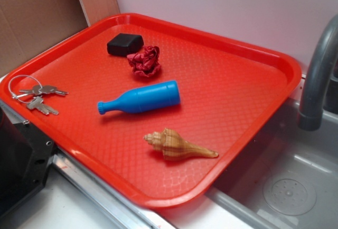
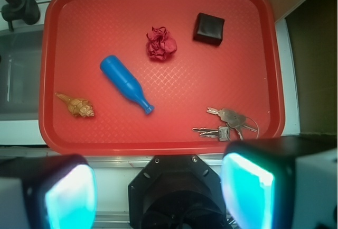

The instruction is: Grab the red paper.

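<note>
The red paper (image 1: 146, 61) is a small dark red crumpled ball lying on the red tray (image 1: 227, 75), just in front of a black block (image 1: 124, 44). In the wrist view the red paper (image 2: 161, 43) lies near the tray's far middle. My gripper (image 2: 158, 189) is high above, over the tray's near edge, far from the paper. Its two fingers (image 2: 71, 197) stand wide apart with nothing between them. The gripper does not show in the exterior view.
A blue bottle (image 1: 139, 99) lies on its side mid-tray. A tan seashell (image 1: 177, 145) lies near the tray's front edge. A bunch of keys (image 1: 37, 95) rests on the left rim. A grey sink and faucet (image 1: 317, 75) stand to the right.
</note>
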`<move>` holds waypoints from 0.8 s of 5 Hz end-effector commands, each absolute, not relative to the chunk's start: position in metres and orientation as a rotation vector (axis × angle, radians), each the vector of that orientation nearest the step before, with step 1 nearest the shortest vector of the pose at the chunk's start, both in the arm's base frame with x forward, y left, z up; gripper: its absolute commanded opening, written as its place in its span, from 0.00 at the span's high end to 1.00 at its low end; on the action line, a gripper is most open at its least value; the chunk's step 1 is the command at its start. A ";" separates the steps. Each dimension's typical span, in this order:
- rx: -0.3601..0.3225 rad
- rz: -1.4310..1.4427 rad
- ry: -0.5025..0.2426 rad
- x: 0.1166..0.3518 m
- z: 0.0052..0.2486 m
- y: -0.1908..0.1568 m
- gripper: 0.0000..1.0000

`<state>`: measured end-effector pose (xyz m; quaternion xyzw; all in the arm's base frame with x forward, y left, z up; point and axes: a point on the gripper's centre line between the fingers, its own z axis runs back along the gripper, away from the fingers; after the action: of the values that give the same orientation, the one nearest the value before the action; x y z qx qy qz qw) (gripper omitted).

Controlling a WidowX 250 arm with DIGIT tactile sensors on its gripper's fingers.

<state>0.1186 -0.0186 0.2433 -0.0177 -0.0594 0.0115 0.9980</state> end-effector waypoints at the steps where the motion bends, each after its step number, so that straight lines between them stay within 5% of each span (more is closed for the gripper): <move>1: -0.035 0.023 -0.119 0.119 0.243 -0.019 0.00; 3: -0.042 0.353 -0.190 0.210 0.158 -0.004 0.00; 4: -0.037 0.461 -0.218 0.235 0.133 -0.010 0.00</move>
<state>0.2316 -0.0134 0.1237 -0.0121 -0.0903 0.2271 0.9696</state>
